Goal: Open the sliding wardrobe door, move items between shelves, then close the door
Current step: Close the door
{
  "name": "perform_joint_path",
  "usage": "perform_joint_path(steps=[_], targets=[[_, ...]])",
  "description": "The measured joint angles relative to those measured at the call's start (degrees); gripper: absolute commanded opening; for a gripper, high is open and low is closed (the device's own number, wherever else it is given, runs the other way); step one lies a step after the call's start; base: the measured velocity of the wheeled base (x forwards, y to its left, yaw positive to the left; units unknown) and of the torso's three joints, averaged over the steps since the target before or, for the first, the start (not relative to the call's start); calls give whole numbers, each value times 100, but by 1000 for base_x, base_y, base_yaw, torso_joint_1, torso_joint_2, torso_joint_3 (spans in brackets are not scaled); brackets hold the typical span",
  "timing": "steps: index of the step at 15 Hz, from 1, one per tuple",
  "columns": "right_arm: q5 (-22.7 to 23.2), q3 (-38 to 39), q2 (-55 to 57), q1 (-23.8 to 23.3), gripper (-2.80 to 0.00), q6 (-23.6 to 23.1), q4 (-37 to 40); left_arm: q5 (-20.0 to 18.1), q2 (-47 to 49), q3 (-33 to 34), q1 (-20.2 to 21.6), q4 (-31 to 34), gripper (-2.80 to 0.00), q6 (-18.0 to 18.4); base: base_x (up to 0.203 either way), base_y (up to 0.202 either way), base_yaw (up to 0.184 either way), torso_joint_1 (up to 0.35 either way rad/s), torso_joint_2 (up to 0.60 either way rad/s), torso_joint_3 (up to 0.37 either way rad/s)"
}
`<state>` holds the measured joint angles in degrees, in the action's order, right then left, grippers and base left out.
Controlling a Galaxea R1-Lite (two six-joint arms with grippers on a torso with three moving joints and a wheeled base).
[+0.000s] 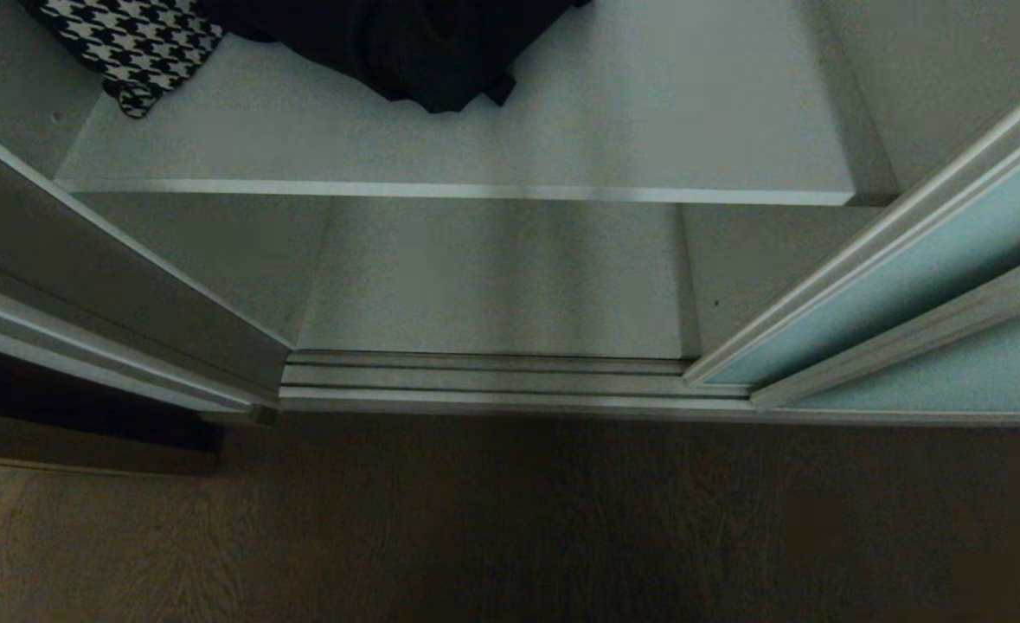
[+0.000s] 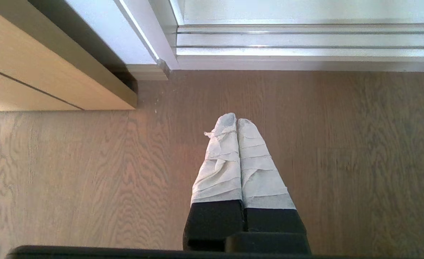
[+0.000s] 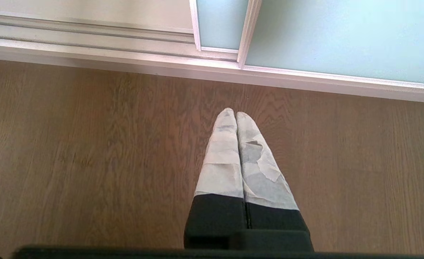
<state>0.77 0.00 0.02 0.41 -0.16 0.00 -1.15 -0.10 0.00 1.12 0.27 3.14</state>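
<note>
The sliding wardrobe door (image 1: 916, 268) of frosted blue-green glass stands slid to the right, leaving the wardrobe open. Its lower corner (image 3: 220, 25) shows in the right wrist view. A black garment (image 1: 414, 48) lies at the back of the upper shelf (image 1: 561, 130). The lower shelf (image 1: 492, 277) beneath it is bare. Neither arm shows in the head view. My left gripper (image 2: 236, 120) hangs shut over the wood floor, holding nothing. My right gripper (image 3: 235, 113) is likewise shut and holding nothing, just in front of the door track.
A black-and-white houndstooth cloth (image 1: 129, 43) lies at the upper shelf's back left. The silver floor track (image 1: 492, 381) runs along the wardrobe's front. A beige wooden cabinet (image 2: 35, 72) stands to the left. Brown wood-grain floor (image 1: 510, 519) lies in front.
</note>
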Motion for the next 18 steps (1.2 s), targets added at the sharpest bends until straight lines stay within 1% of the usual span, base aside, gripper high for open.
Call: perform_joint_path(steps=[6,9,18], targets=[[0,0,0,0,-280,0,0,13,2,0,0,2,-280,-8,0,0,0,0,0,0],[-2,0,0,0,-280,0,0,99,2,0,0,-5,-280,-66,0,0,0,0,0,0],[2,0,0,0,-280,2,0,108,10,0,0,-9,-280,-95,0,0,0,0,0,0]])
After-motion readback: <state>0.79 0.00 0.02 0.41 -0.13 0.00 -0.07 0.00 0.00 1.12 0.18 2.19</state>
